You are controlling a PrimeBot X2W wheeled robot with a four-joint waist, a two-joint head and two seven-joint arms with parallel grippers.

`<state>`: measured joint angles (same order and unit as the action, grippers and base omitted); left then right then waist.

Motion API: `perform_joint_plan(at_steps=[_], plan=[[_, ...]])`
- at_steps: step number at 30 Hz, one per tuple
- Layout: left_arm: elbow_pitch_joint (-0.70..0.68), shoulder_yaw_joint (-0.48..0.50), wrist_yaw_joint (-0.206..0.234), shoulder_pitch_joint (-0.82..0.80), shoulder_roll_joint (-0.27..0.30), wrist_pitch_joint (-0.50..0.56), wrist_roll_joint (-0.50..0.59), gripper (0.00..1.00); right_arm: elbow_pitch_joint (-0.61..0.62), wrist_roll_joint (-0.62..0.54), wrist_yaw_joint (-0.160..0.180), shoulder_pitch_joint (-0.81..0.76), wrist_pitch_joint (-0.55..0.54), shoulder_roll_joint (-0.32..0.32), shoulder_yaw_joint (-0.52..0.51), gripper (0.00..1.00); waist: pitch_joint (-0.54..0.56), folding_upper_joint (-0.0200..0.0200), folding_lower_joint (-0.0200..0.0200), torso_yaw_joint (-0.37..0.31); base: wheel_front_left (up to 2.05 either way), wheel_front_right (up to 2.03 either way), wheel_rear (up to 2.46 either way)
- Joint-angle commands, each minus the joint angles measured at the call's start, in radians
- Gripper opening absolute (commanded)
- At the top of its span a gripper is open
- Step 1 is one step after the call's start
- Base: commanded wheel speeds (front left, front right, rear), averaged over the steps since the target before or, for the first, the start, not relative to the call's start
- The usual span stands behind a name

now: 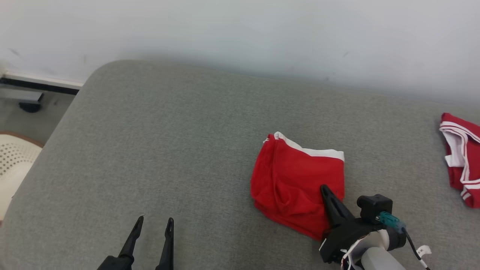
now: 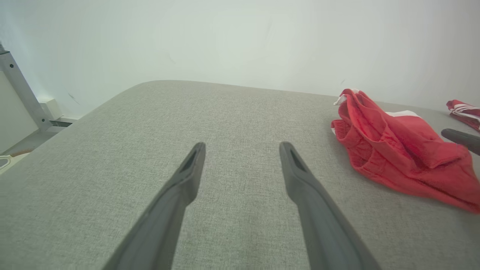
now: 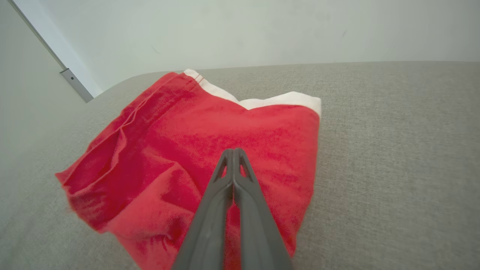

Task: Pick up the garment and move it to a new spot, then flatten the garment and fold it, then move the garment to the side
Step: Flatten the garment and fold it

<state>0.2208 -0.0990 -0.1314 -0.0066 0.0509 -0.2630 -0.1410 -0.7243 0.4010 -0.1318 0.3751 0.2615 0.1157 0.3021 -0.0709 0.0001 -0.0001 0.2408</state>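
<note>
The garment (image 1: 292, 176) looks folded — right gripper (image 3: 233, 151), fingers pressed together over its near corner, should next push it aside; left gripper (image 1: 154, 222) hangs spread.

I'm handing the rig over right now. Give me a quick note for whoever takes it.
Left gripper: open, over bare grey cushion, apart from the clothing.
Right gripper: shut, tips on the red garment near its front edge; no fabric visibly pinched.
Done: it looks folded into a compact stack, white trim on the far side.
Left: move it to the side. A second red garment lies at the far right.
</note>
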Motion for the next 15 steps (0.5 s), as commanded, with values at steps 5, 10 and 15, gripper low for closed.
perform_joint_plan(at_steps=[5,10,15], plan=[[0.004,-0.009,0.002,-0.02,-0.001,-0.003,-0.002,1.0,-0.044,-0.022,0.002,0.034,0.004,-0.035,0.017,0.0,-0.018,-0.0001,0.0001,0.053,0.0,0.0,0.0],[0.006,-0.013,0.002,-0.025,-0.001,-0.003,-0.005,1.0,-0.052,-0.031,0.002,0.055,0.004,-0.061,0.055,0.0,-0.025,-0.0001,0.0001,0.077,0.0,0.0,0.0],[0.01,-0.015,0.002,-0.031,-0.001,-0.003,-0.008,1.0,-0.027,0.022,0.002,0.053,0.004,-0.066,0.14,0.0,-0.023,-0.0001,0.0001,0.09,0.0,0.0,0.0]])
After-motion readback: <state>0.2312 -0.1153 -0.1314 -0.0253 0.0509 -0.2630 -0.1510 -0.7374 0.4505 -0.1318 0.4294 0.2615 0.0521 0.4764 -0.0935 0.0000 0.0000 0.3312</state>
